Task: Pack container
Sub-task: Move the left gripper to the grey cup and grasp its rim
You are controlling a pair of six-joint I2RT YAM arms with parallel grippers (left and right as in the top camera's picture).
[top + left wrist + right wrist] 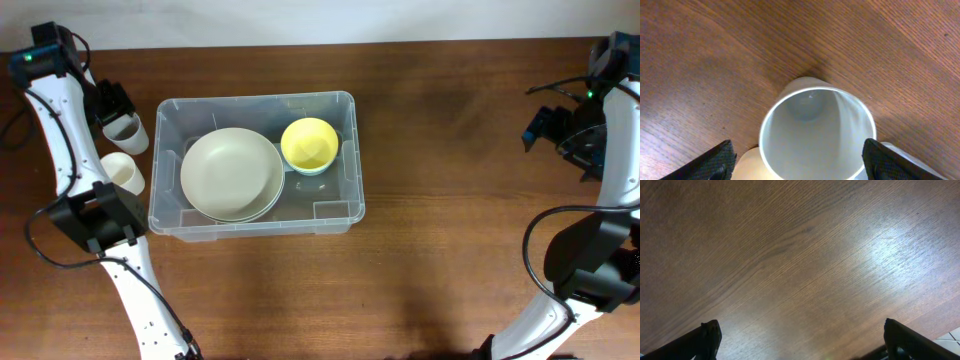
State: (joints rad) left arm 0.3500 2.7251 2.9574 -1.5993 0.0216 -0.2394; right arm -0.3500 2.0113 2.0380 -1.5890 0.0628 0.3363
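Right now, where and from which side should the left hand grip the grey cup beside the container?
Probably across its upper wall, from above. The grey cup stands upright, mouth up, and the open left hand straddles it, a finger on each side. The round wall suits a pinch across; the cream cup close by crowds a sideways approach.

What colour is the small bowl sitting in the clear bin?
The small bowl is yellow, clearest in the overhead view.
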